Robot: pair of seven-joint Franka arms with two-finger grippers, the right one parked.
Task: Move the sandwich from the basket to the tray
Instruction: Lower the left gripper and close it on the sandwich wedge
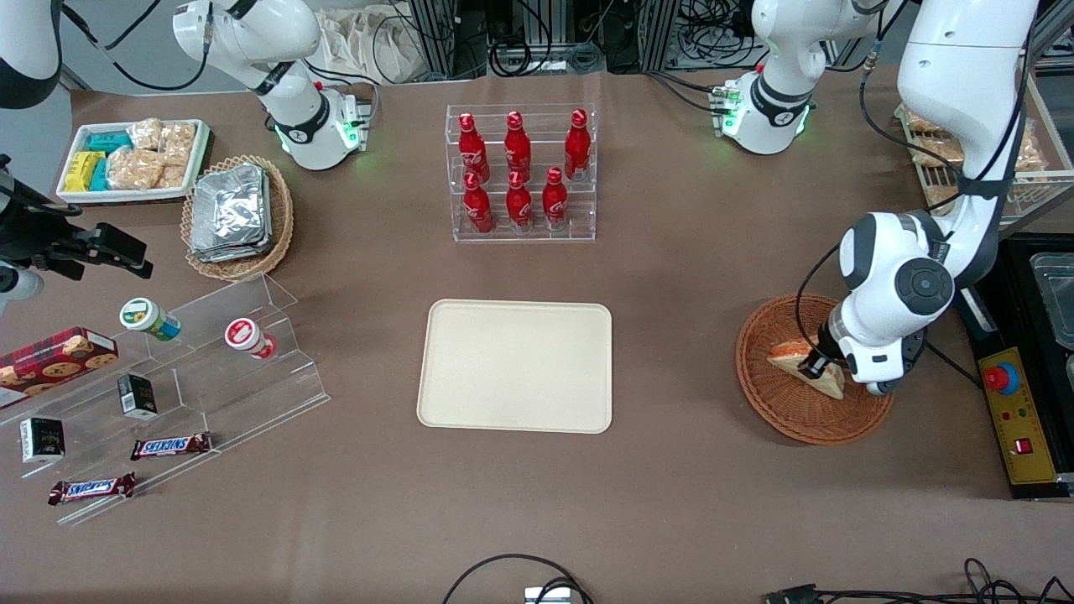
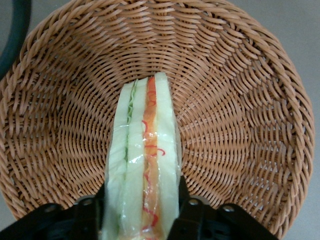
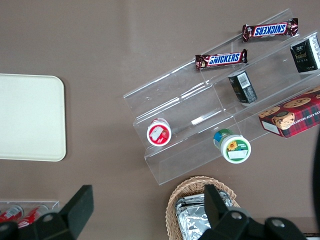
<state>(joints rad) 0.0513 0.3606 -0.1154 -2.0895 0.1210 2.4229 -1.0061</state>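
Observation:
The sandwich (image 1: 789, 352), a pale bread wedge with red-orange and green filling, lies in the reddish-brown wicker basket (image 1: 780, 419) toward the working arm's end of the table. My left gripper (image 1: 815, 366) is down in the basket, its jaws closed against both flat sides of the sandwich. In the left wrist view the sandwich (image 2: 145, 150) stands edge-up between the black fingers (image 2: 187, 210), with the gripper (image 2: 141, 202) over the basket floor (image 2: 240, 125). The cream tray (image 1: 516, 367) lies flat at the table's middle, with nothing on it. It also shows in the right wrist view (image 3: 30, 117).
A clear rack of red bottles (image 1: 520, 172) stands farther from the camera than the tray. A tan basket of foil packets (image 1: 235, 214), a white snack tray (image 1: 134, 159) and a clear stepped stand with snacks (image 1: 185, 377) lie toward the parked arm's end. A control box (image 1: 1015, 411) sits beside the basket.

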